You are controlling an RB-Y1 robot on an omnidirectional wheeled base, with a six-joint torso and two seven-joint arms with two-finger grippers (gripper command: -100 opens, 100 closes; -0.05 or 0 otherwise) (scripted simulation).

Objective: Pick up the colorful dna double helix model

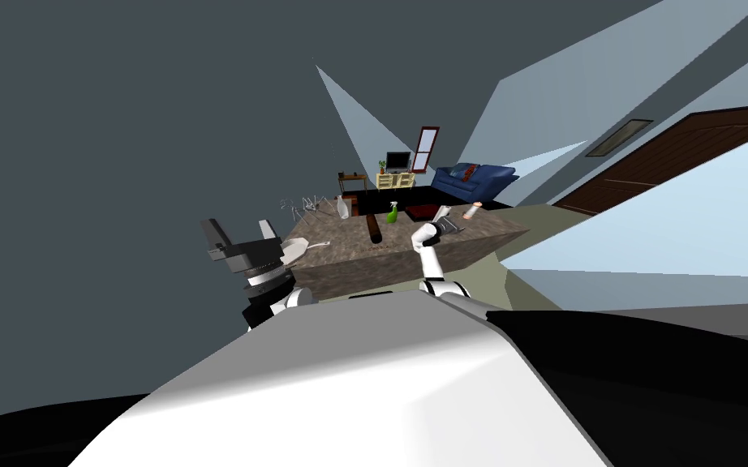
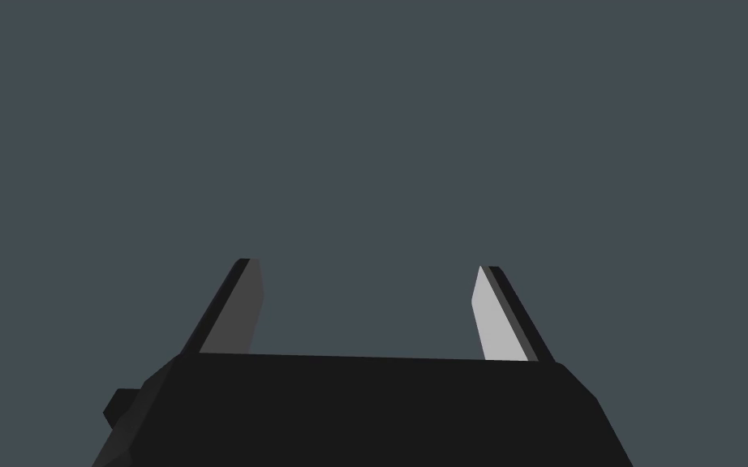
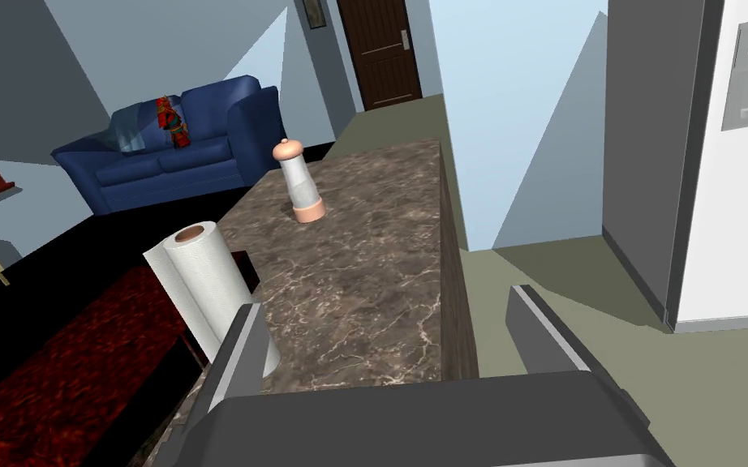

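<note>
Helix model, one colourful piece, is leaning on the single blue sofa, well apart from both grippers. Right gripper is hovering, fingers spread, over the marble counter, which is carrying one paper roll and one grinder. Left gripper is also standing spread, by the counter's left end.

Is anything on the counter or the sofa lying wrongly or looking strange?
A red and green model leans on the sofa back, an odd place for it. On the counter, a dark cylinder lies flat; the towel roll and grinder stand upright.
</note>
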